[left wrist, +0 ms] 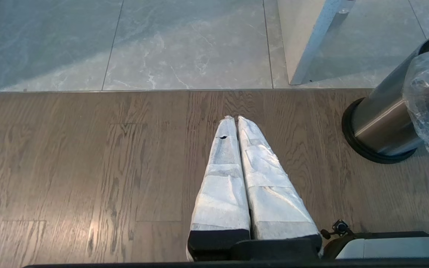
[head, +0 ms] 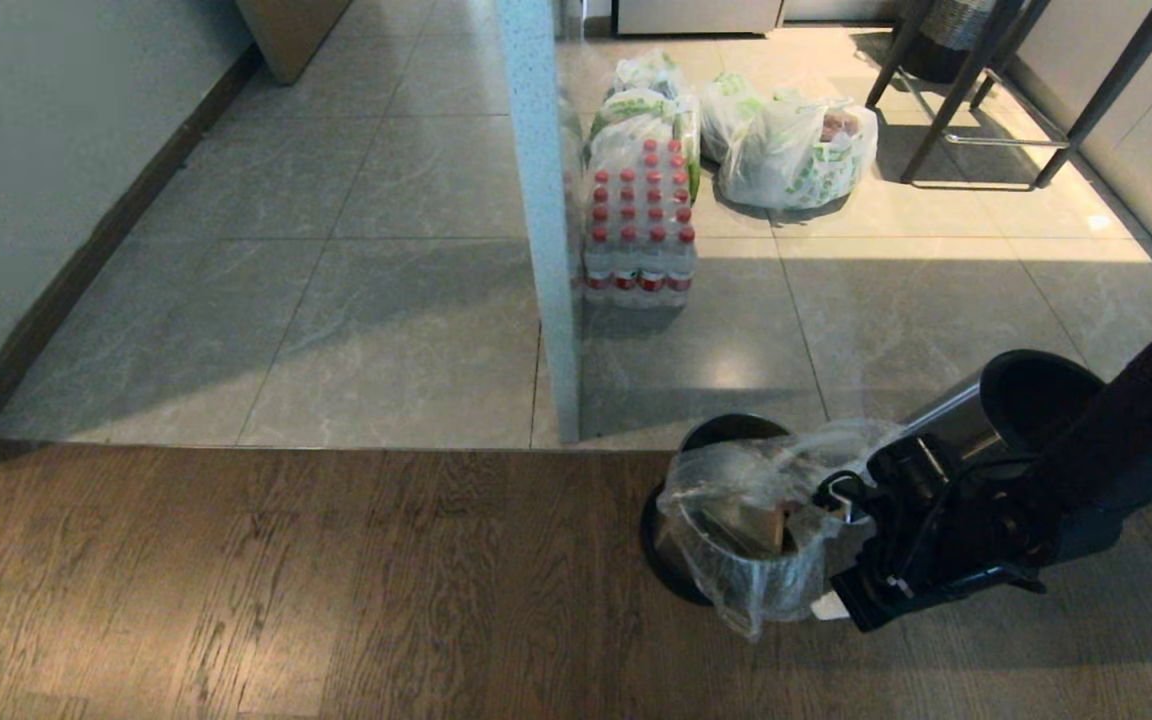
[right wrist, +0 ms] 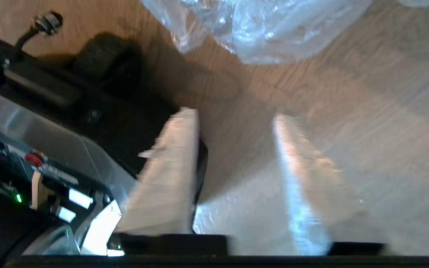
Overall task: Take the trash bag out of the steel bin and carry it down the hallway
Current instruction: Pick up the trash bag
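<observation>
So the steel bin [head: 736, 560] is sitting on the brown wood-plank floor [head: 236, 590], right by the edge where the grey marbled tiles [head: 386, 330] of the hallway start. The trash bag [head: 746, 500] is still in the bin, its clear crinkly plastic bunched up over the rim and puffing out above it, with some brown cardboard showing through.

The right claw [right wrist: 237, 115] is down beside the bin on the robot's right. In the wrist view its two white-wrapped fingers [right wrist: 173, 167] stand clearly apart with bare wood floor between them, so it's released and gripping nothing. The bag hangs just past the fingertips, not between them.

The left claw [left wrist: 235, 118] is parked over the wood floor, well apart from the bin, with both padded fingers pressed together and nothing in them.

Further back on the tiles there's a shrink-wrapped pack of red-capped bottles [head: 639, 230] next to a white pillar [head: 546, 220], plus a few white grocery bags with green print [head: 796, 150] behind it.
</observation>
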### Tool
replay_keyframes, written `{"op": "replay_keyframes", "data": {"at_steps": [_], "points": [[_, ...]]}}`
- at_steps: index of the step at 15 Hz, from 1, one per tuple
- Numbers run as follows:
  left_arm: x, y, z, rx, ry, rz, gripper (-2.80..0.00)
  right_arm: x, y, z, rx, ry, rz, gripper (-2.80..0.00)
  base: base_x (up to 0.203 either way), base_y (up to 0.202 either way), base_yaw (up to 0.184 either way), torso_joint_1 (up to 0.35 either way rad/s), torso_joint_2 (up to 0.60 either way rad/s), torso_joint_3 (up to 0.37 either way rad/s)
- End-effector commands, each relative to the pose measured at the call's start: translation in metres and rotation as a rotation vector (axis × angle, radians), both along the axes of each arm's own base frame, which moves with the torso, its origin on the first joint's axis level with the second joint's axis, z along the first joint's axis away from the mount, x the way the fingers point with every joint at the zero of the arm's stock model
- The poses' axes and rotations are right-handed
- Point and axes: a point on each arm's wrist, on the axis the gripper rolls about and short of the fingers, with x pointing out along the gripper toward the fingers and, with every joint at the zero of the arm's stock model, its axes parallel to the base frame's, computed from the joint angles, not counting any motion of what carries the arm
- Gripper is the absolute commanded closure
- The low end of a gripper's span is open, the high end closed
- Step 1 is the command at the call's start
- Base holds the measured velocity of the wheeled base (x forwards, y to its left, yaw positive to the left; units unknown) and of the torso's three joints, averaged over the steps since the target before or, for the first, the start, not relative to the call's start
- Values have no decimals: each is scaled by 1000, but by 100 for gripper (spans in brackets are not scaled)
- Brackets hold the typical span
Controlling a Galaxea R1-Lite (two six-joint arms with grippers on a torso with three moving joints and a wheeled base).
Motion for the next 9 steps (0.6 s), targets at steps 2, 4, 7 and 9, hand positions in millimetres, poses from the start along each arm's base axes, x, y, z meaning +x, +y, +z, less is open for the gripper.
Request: {"op": "replay_keyframes", "data": {"at_steps": [2,4,7,9], "points": [[0,0,0,0,0,1,0,2,-2,-16,32,2,4,-280,0,0,0,0,0,0],[0,0,0,0,1,1,0,8,-4,-19,131,-41,33,-280,0,0,0,0,0,0],[0,0,0,0,2,1,0,11,-20,-21,183,-75,51,-280,0,0,0,0,0,0],[0,0,0,0,2,1,0,9,-29,-23,175,-85,76,-280,0,0,0,0,0,0]]}}
